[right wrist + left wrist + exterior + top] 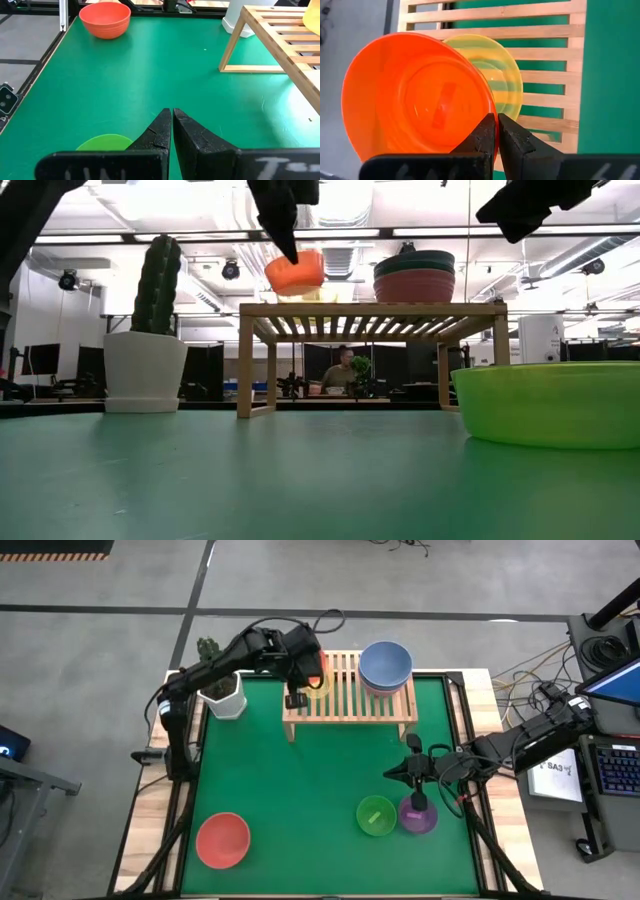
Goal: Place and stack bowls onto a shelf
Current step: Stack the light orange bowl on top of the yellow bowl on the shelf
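My left gripper (303, 680) is over the left part of the light-wood shelf (350, 712), shut on a small red-orange bowl (415, 95). The bowl hangs tilted over a yellow bowl (502, 75) that sits on the slats. A stack of larger bowls (385, 668) stands on the shelf's right part. My right gripper (171, 117) is shut and empty above the mat, beside the green bowl (376, 815) and the purple bowl (417, 817). A red-pink bowl (222, 840) stands on the mat at the near left. My left gripper pinches the red-orange bowl's rim (489, 106), one finger on the inner side and one on the outer. The fingers come from above. The bowl is tilted in the low view (296, 272), just above the shelf top. Whether it touches the yellow bowl I cannot tell.
A white pot with a cactus (224, 692) stands at the shelf's left end, close to my left arm. The green mat (300, 780) lies open between the shelf and the near bowls. A person (345, 370) sits in the room beyond the table.
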Available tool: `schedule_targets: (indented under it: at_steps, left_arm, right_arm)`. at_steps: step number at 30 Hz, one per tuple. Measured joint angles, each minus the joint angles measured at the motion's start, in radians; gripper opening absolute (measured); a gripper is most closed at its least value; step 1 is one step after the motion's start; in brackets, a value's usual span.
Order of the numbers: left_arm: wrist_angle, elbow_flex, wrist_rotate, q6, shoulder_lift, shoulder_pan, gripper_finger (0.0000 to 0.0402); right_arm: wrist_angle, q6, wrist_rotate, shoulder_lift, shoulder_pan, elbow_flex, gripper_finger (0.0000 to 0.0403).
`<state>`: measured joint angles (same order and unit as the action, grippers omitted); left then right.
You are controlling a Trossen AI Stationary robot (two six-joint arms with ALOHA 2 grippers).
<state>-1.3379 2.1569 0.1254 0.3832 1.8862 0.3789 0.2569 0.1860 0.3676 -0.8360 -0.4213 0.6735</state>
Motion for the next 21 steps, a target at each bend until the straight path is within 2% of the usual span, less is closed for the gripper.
schedule_targets:
  at_steps: [7, 15, 21]
  left_arm:
    - [0.041, -0.045, -0.038, -0.002, 0.000, -0.010, 0.0000]
    - [0.075, -0.064, -0.038, -0.019, 0.000, -0.011, 0.0000]
    - [0.075, -0.065, -0.038, -0.022, 0.000, -0.011, 0.0023]
  right_arm:
    - [0.000, -0.002, 0.000, 0.000, 0.000, 0.000, 0.0009]
    - [0.000, -0.002, 0.000, 0.000, 0.000, 0.000, 0.0009]
    - [0.000, -0.002, 0.000, 0.000, 0.000, 0.000, 0.0009]
